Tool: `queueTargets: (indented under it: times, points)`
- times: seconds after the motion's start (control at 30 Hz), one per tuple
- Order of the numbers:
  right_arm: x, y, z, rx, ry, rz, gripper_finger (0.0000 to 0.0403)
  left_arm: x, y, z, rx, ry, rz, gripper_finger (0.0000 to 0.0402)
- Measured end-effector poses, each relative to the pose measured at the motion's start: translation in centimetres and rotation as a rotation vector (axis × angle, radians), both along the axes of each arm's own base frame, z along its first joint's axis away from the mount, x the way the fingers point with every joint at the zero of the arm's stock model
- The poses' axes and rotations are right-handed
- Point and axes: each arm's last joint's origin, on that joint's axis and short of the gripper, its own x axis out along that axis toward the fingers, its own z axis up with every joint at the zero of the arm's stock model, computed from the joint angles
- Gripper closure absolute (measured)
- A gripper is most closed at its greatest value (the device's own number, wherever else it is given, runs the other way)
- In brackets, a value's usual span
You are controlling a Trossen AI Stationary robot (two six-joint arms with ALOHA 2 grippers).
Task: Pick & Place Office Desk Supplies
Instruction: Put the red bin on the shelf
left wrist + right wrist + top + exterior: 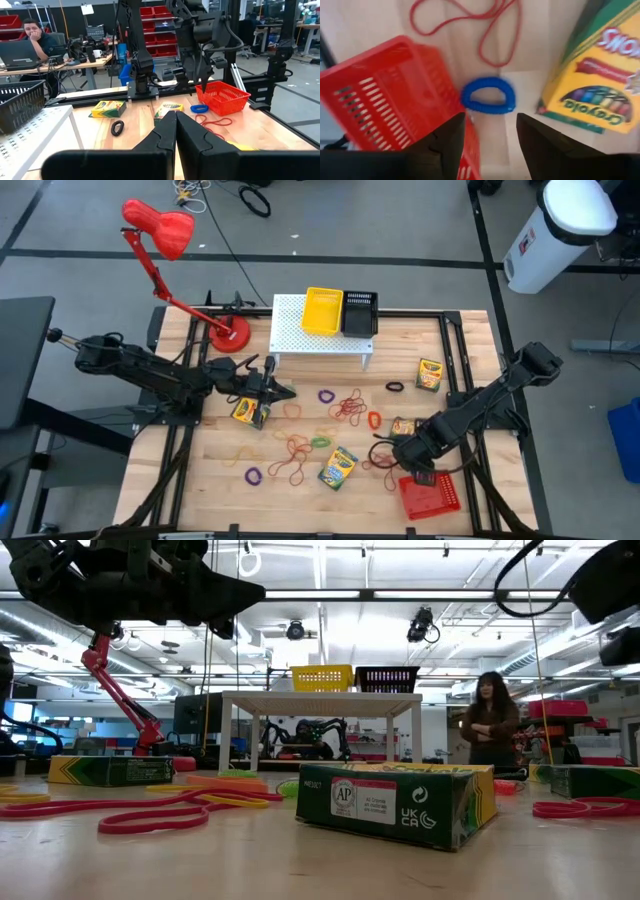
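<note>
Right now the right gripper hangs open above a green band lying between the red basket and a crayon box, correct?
Not quite: the band is blue, not green, as the right wrist view shows. The rest holds: the right gripper hangs open above it, between the red basket and a crayon box.

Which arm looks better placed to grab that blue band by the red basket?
The right. Its open gripper hangs just over the blue band beside the red basket; the left gripper, fingers together, is across the table.
</note>
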Motion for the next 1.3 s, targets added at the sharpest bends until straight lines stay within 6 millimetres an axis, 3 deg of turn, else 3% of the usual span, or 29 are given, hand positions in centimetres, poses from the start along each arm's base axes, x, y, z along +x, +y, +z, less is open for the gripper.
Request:
queueTargets:
  times: [0.3, 0.87, 1.03, 1.3]
  points:
    - [0.6, 0.7, 0.4, 0.113, -0.035, 0.009, 0.0214, 0.0, 0.0, 0.0, 0.000, 0.000, 0.000, 0.0389]
    - [0.0, 0.5, -2.5, 0.194, -0.031, 0.014, 0.0220, 0.0, 0.0, -0.1, -0.018, 0.007, -0.001, 0.0389]
    - [-0.3, 0.4, -3.2, 0.221, -0.021, 0.020, 0.0266, 0.0, 0.0, 0.0, -0.018, 0.007, -0.001, 0.0388]
    - [-0.1, 0.5, -3.3, 0.239, -0.036, 0.000, 0.0380, 0.0, 0.0, 0.0, -0.017, 0.006, 0.000, 0.0388]
